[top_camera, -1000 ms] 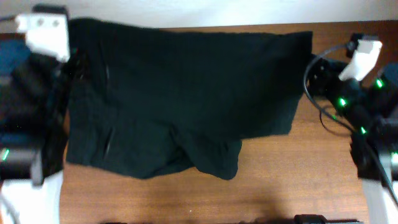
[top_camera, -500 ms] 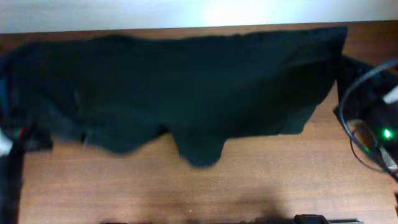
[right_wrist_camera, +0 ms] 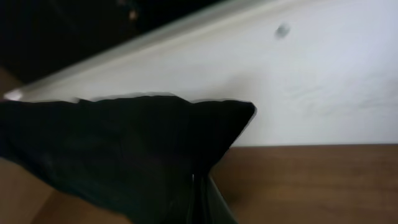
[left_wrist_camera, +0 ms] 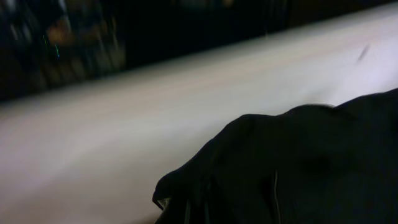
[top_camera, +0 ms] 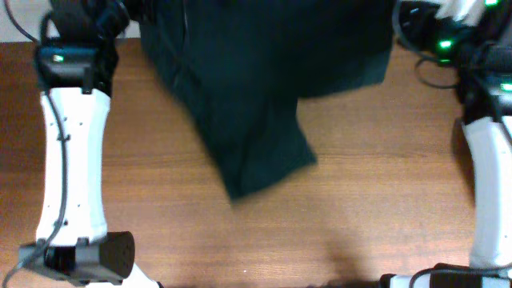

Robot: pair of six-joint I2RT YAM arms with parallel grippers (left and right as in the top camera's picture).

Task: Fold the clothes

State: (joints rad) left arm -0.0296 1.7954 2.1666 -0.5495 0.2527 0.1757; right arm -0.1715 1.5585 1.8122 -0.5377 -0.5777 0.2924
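The clothes [top_camera: 256,88], a large black shorts-like garment, hang from my two grippers, and one leg trails down to the table's middle [top_camera: 268,164]. My left gripper [top_camera: 128,12] is at the garment's far-left corner. My right gripper [top_camera: 398,14] is at its far-right corner. In the left wrist view black fabric [left_wrist_camera: 298,168] covers the jaws [left_wrist_camera: 199,208]. In the right wrist view the fingers [right_wrist_camera: 202,199] are shut on a black fabric corner [right_wrist_camera: 143,143]. No grey lining strip shows.
The brown wooden table [top_camera: 360,200] spreads below the garment. A white wall [right_wrist_camera: 311,74] stands just behind the far edge. The white left arm link [top_camera: 72,160] and the white right arm link [top_camera: 488,184] reach along the table's two sides.
The garment was already held up in the air a second ago. Both arms have stretched to the far edge, pulling its top edge back, so one leg now trails to the middle.
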